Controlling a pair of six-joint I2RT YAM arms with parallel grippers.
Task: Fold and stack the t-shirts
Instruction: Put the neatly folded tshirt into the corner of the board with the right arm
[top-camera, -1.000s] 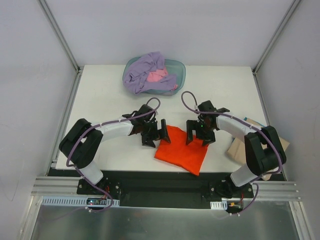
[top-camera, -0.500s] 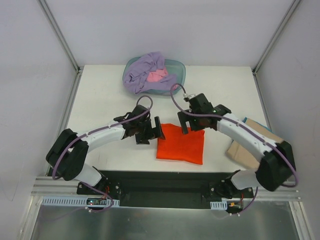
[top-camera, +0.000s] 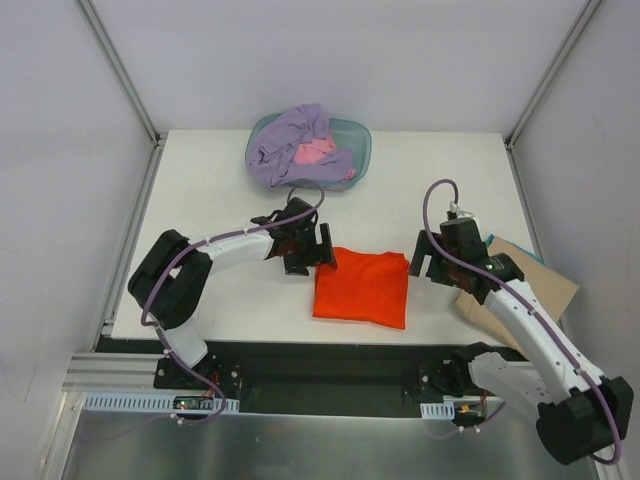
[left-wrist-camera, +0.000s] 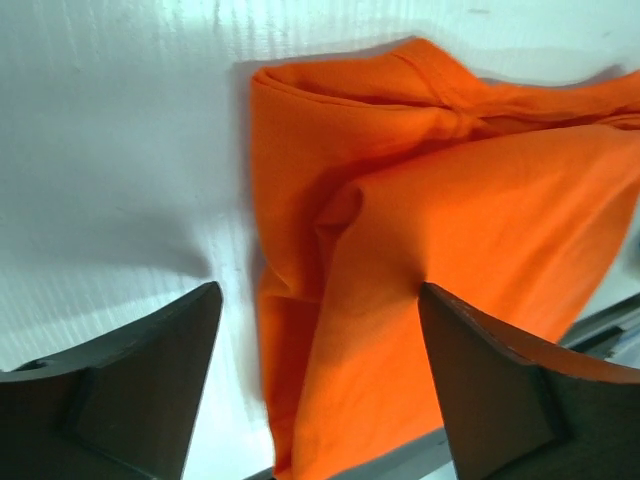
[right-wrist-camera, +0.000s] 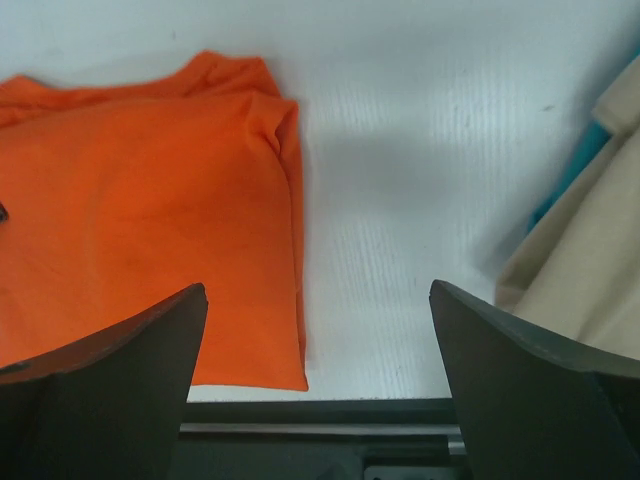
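Note:
The bright orange-red t-shirt (top-camera: 361, 289) lies folded into a rough rectangle near the table's front edge. My left gripper (top-camera: 321, 254) is open at its far left corner. In the left wrist view (left-wrist-camera: 320, 385) the jaws straddle the shirt's folded edge (left-wrist-camera: 420, 230). My right gripper (top-camera: 426, 263) is open and empty just right of the shirt, over bare table (right-wrist-camera: 400, 200). The shirt's right edge shows in the right wrist view (right-wrist-camera: 150, 210). The lavender-purple t-shirt (top-camera: 285, 145) and the pink t-shirt (top-camera: 316, 151) lie bunched in the teal tub (top-camera: 358, 135) at the back.
A folded tan t-shirt (top-camera: 525, 290) lies at the table's right edge, beside my right arm, and shows in the right wrist view (right-wrist-camera: 585, 270) with a teal strip beneath it. A black rail (top-camera: 330, 360) runs along the front edge. Grey walls enclose the table.
My right gripper has drawn back to the right, off the shirt's far right corner. My left gripper shifted slightly to the shirt's far left corner. The shirt now lies flatter and squarer.

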